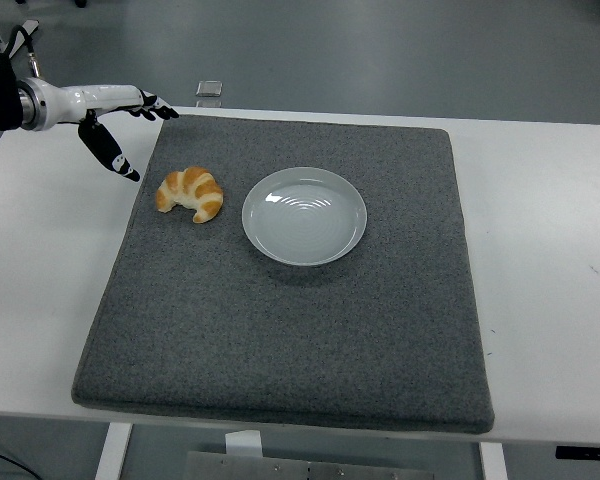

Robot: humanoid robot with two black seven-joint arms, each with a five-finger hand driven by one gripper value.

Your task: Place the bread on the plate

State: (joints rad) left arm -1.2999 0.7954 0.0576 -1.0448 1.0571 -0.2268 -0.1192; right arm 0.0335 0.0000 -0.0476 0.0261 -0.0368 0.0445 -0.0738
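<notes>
The robot's left hand (115, 120) hovered over the upper-left corner of the grey mat (290, 340), fingers extended flat toward the right and thumb hanging down, holding nothing. The croissant (191, 192) lay on the mat just below and to the right of that hand, near it but not touching. Its curved body ran roughly left to right, with both tips pointing toward the table's near edge. The empty white plate (304, 215) sat just beside the croissant on its right, a narrow strip of mat between them. With the right arm out of view, the left hand was the only one placed to reach the pastry. The grasp would likely call for a short drop down and rightward onto the croissant's arched back.
</notes>
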